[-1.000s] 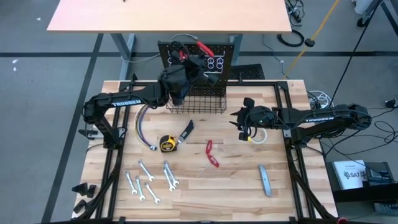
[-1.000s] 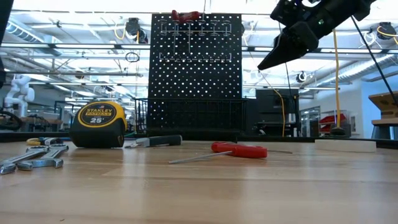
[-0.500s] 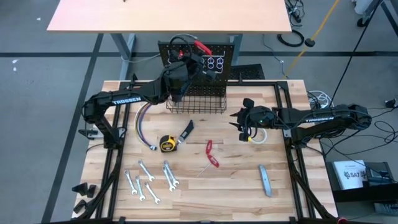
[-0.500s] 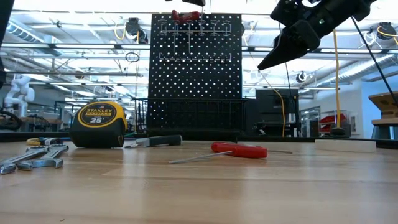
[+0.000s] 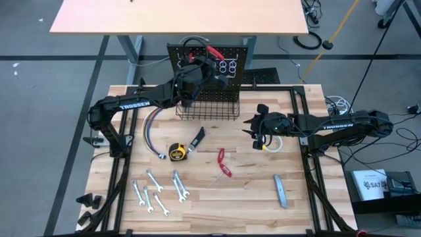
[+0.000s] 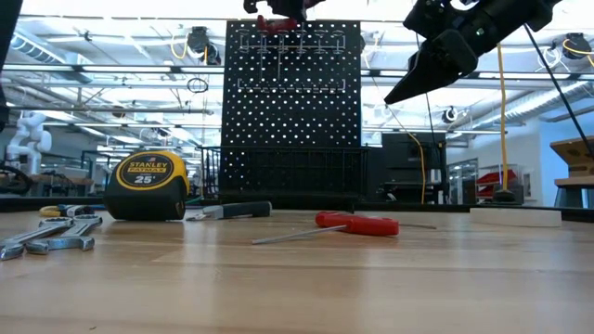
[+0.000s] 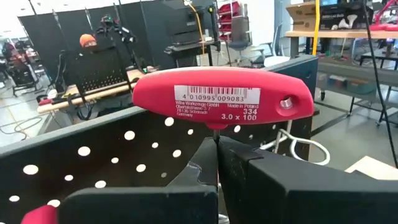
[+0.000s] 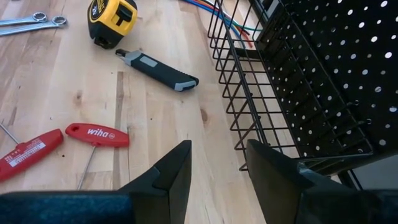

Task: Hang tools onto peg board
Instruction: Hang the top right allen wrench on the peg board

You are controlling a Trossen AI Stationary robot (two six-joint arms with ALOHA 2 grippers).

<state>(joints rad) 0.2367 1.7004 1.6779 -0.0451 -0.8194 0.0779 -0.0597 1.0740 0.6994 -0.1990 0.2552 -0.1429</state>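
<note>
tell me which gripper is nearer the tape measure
Right. The right gripper hovers over the table beside the basket, nearer the tape measure; the left gripper is up at the peg board's top.

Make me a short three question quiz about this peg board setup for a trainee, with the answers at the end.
1. True or false: the left gripper is shut on the shaft of a red T-handle key at the top of the peg board.
2. Which tool lies between the tape measure and the wire basket? A) black-handled knife B) grey bar C) wrench
3. How many red-handled tools lie on the table?

Key: 1 true. 2 A. 3 two, lying together. The right gripper hangs open above the table.
</note>
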